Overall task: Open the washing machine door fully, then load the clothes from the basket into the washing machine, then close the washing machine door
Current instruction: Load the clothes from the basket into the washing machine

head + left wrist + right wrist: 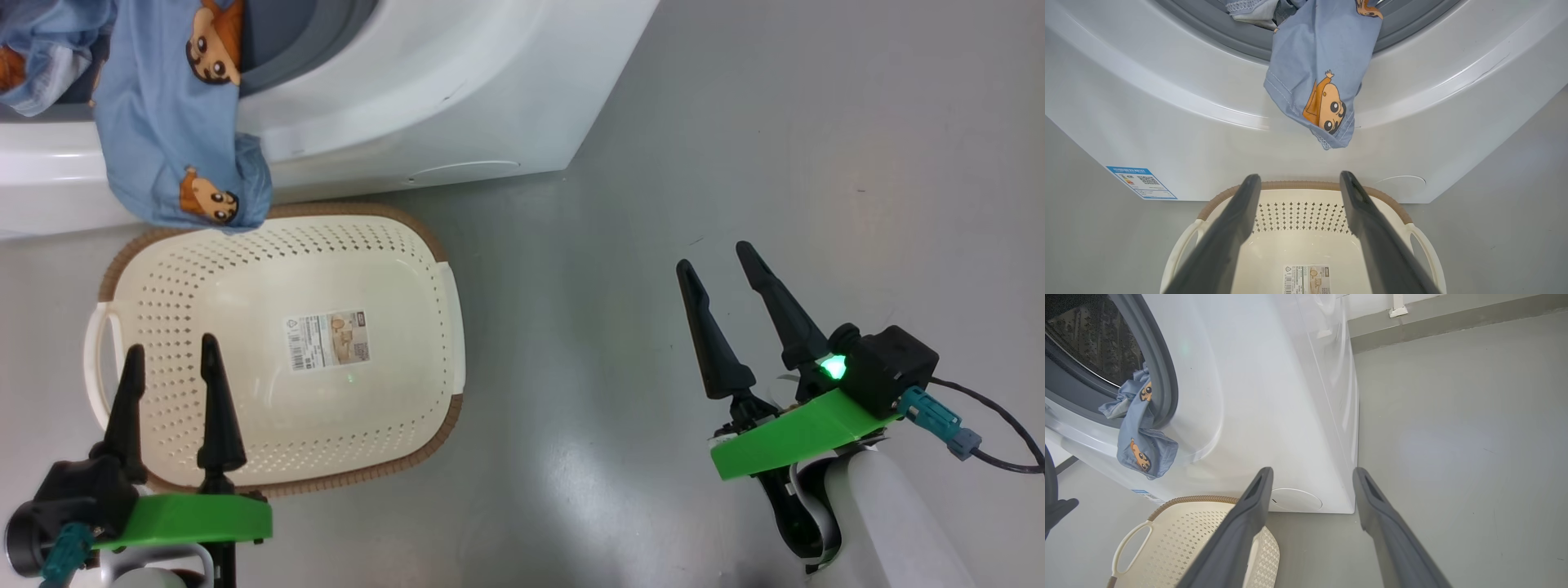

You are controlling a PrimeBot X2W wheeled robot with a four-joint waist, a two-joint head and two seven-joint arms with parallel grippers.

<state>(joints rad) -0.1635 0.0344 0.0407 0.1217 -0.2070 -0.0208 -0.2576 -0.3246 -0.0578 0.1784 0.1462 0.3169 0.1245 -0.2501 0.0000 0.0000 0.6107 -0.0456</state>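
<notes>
Loading looks nearly done, judging by the cream-white perforated plastic basket (392,384), bare but for a paper label (326,339) on its bottom. Left to tuck in: a light blue fabric garment with orange cartoon prints (175,122), draped over the lower lip of the big white front-loading washing machine (424,82). Upper part inside the opening, lower end dangling just above the basket's far rim.

Nothing held in either claw. Left gripper (173,347) spread to full width above the basket's near side. Right gripper (714,255) spread just as wide over bare grey floor (735,122), well to the right of the basket.

Go with the left gripper, being nearer. Pinch a bunched fold low on the hanging end, not a single hem; probably limp and slippery. Lift up and over the grey rubber gasket (1161,375), then release deep inside, not on the lip. Check for no cloth across the gasket before swinging the washing machine door, else probably a pinched seal.

Head view: both claws and the whole basket together, little of the opening.
Left wrist view: close on the stitched hem and print against the white front, plus a small blue label (1142,182) at the lower corner.
Right wrist view: side-on look into the dark perforated steel drum (1086,335), plus a round access flap (1295,499) low on the front.
</notes>
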